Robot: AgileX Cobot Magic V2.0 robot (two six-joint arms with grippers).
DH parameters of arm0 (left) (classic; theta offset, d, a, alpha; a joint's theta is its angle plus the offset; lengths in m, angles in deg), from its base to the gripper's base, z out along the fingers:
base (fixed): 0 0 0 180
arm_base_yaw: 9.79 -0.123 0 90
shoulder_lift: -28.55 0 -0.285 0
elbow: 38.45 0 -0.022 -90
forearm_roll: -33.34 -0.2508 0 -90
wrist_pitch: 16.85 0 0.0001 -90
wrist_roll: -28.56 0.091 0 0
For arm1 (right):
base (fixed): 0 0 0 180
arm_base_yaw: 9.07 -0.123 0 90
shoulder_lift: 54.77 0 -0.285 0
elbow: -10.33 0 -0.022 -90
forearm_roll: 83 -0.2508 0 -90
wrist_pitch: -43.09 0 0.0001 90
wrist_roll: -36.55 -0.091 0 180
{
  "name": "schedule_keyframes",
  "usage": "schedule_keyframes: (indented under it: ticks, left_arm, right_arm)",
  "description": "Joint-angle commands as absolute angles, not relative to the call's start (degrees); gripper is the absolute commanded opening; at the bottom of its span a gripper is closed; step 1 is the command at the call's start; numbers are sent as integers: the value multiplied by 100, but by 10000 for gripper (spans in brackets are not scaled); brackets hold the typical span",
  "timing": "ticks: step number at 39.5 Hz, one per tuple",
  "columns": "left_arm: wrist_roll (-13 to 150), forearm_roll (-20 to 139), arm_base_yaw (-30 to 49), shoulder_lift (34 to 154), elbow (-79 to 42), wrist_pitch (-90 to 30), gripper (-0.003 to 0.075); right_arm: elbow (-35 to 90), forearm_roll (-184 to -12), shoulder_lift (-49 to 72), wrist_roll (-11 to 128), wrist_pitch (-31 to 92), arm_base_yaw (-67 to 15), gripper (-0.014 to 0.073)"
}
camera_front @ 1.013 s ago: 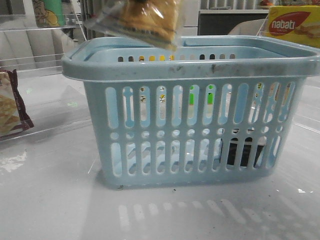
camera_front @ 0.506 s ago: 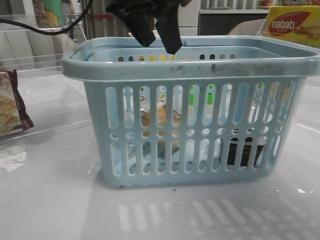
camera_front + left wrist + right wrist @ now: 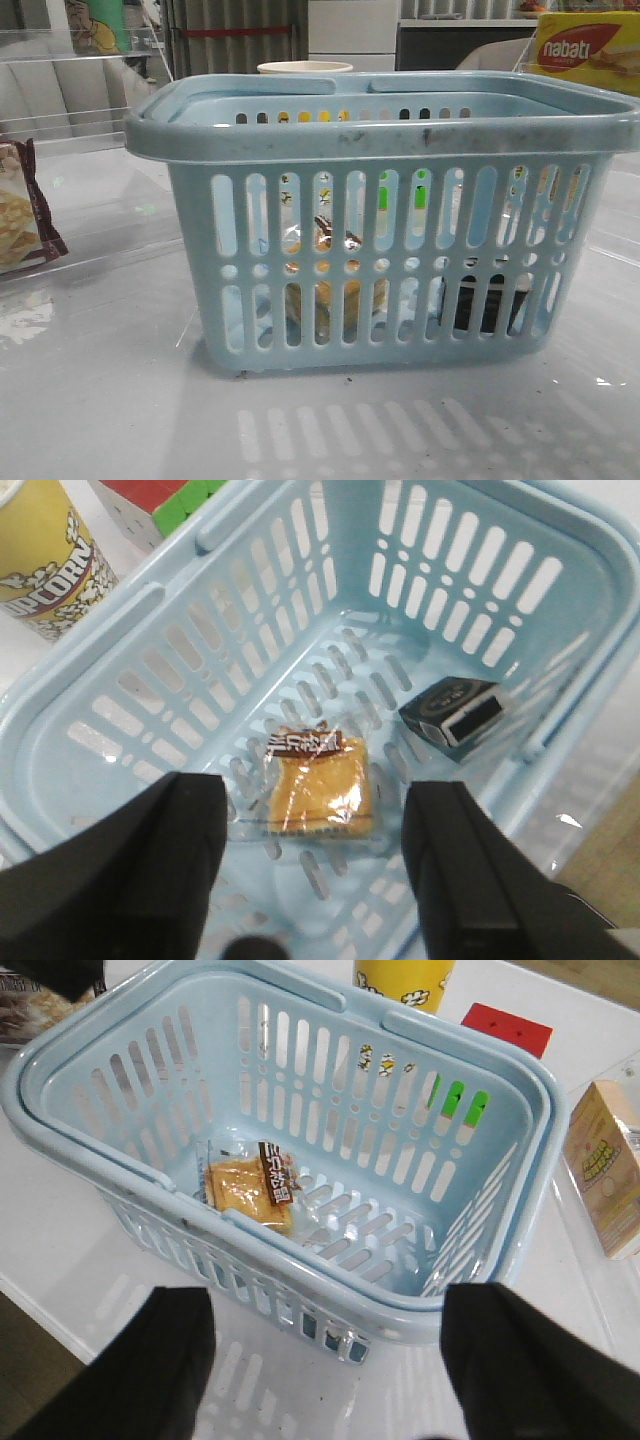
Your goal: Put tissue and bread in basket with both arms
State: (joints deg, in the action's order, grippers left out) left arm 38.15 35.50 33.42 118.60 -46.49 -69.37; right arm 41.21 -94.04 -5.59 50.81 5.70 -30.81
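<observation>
The light-blue basket stands mid-table. The bread, golden in a clear bag, lies on its floor left of the middle and shows through the slots. The black tissue pack lies at the basket's right end. In the left wrist view the bread and the tissue lie apart inside the basket. My left gripper is open and empty above the bread. My right gripper is open and empty above the basket's rim. The bread shows there; the tissue is hidden.
A yellow popcorn cup and a colour cube stand behind the basket. A yellow nabati box is at the back right. A maroon-edged cracker packet is at the left. A carton lies beside the basket.
The bread was held above the basket, then let go; it now lies on the basket floor. The left gripper opened and rose out of the front view.
</observation>
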Motion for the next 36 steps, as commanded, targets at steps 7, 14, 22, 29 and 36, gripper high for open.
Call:
schedule_keyframes:
  ticks: [7,14,22,29,36]
  left_arm:
    - [3827,3622,3588,10292,-3395,-6683,454]
    - [3642,3536,3588,9398,-2495,-6683,454]
    - [2547,2689,3588,8499,-1746,-6732,454]
    - [2047,2232,3588,7881,-1309,-6895,454]
    - [2036,2232,3588,7690,-1178,-6885,454]
  right_arm:
    - [3975,-9401,-585,5116,998,-3061,570]
    - [3975,-9401,-585,5116,998,-3061,570]
    - [3975,-9401,-585,5116,998,-3061,570]
    - [3975,-9401,-585,5116,986,-3061,570]
    - [3975,-9365,-585,5116,793,-3057,570]
